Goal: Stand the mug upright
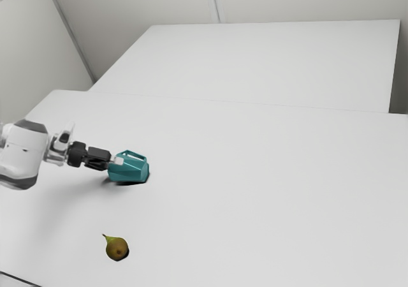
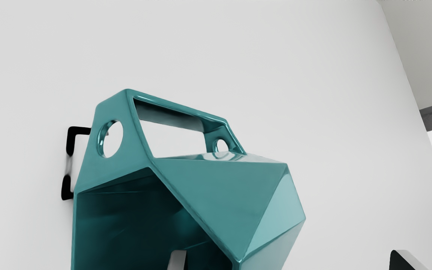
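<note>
"Exterior view first: where is the mug [image 1: 129, 169] lying?"

"It's resting on its side on the counter [image 1: 255, 191], just ahead of the pincer [image 1: 117, 161]. Its handle [image 1: 134, 154] is standing uppermost, and its mouth [image 2: 126, 228] is facing the pincer. A pear [image 1: 117, 249] is sitting well apart from both."

"So the mug isn't standing yet. Is the pincer holding it?"

"Not as I'm reading the wrist view. The fingers are standing wide apart: one finger [image 2: 178, 260] is showing against the dark mouth, seemingly just inside or in front of it, while the other is sitting out past the mug's side wall [image 2: 263, 253]. That wall is coming between them, but nothing is being pinched."

"Then how much is being achieved?"

"The pincer is lining up usefully with the rim, I'm judging, so the approach is looking nearly or wholly done. The real work is remaining: getting a firm hold on the wall, turning the mug until its mouth is facing up, and leaving it standing on its base. Whether one finger is already touching the mug, I'm not managing to tell."
</note>
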Controlling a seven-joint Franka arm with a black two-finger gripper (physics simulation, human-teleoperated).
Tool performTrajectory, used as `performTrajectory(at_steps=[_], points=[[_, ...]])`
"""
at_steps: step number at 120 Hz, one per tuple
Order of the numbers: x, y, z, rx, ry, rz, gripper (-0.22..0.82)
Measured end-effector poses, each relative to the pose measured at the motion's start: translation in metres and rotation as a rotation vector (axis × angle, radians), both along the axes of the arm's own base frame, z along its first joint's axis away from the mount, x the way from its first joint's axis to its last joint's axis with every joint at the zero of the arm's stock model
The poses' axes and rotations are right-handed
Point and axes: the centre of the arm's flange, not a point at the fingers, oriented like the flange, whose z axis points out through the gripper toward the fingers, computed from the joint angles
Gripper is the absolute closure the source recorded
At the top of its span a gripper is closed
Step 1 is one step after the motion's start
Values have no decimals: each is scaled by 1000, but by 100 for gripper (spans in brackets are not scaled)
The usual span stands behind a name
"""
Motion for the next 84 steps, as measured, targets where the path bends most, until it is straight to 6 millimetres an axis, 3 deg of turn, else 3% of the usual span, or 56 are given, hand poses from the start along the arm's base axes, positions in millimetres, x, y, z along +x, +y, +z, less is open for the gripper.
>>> performTrajectory(at_steps=[27, 69, 84], points=[[1, -8, -4, -16, -23, -16, 6], [3, -8, -1, -6, -54, -30, 55], [4, -11, 1, -2, -64, -38, 67]])
